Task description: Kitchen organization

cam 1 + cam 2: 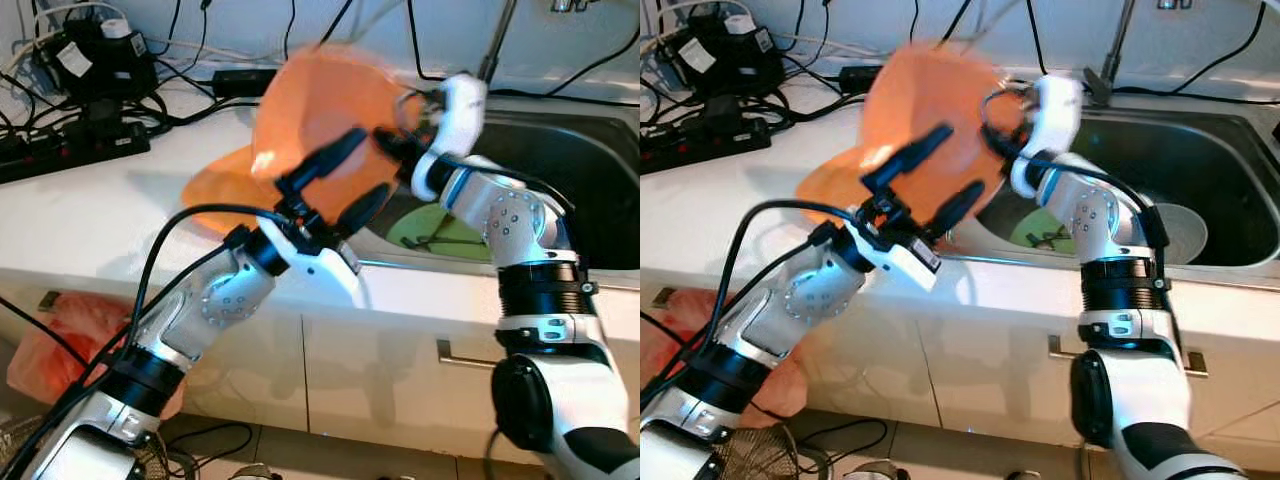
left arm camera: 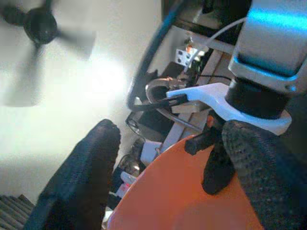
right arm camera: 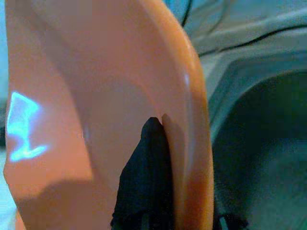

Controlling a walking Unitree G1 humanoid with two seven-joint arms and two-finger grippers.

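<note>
Above the white countertop [image 1: 90, 220], centre frame, we hold a blurred orange plastic bowl [image 1: 325, 110] tilted on edge: our right gripper [image 1: 395, 145] pinches its rim, our left gripper [image 1: 345, 180] is spread beside it. We judge it mid-transfer beside the steel sink [image 1: 590, 170]; next comes choosing a clear spot and lowering it level.

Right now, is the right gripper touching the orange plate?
Touching. The right wrist view shows the right gripper clamped on the raised orange plate, one black finger pressed flat against its inner face at the rim.
</note>
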